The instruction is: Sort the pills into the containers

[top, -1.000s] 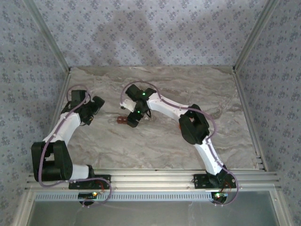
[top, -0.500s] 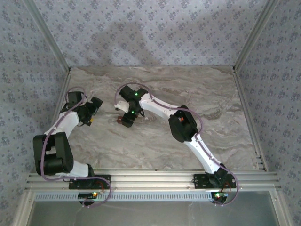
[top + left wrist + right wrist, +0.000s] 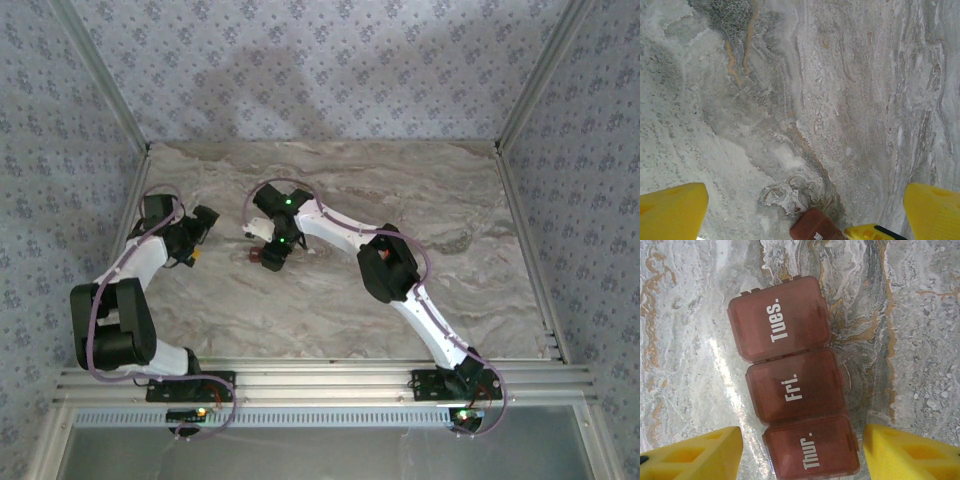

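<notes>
The containers (image 3: 795, 390) are one reddish-brown strip of cells lying flat on the marble table, lids shut, marked Tues., Fri. and Thur. My right gripper (image 3: 802, 455) hangs straight over it, open. Its yellow fingers (image 3: 690, 455) straddle the Thur. cell with a gap on each side. From above, the right gripper (image 3: 273, 254) covers most of the containers (image 3: 257, 256). My left gripper (image 3: 198, 250) stands open just left of them over bare table. In the left wrist view, one end of the containers (image 3: 812, 227) pokes in between the left gripper's (image 3: 802, 212) wide-apart fingertips. The pills are hidden.
Patterned walls close the table (image 3: 400, 190) at the back and both sides, with metal posts at the corners. An aluminium rail (image 3: 320, 375) runs along the near edge by the arm bases. A yellow tip of the right finger (image 3: 867, 232) shows beside the strip.
The right arm has swung left and down over the containers, and its jaws have narrowed around the strip. The left arm pulled slightly left, then held still, jaws wide.
</notes>
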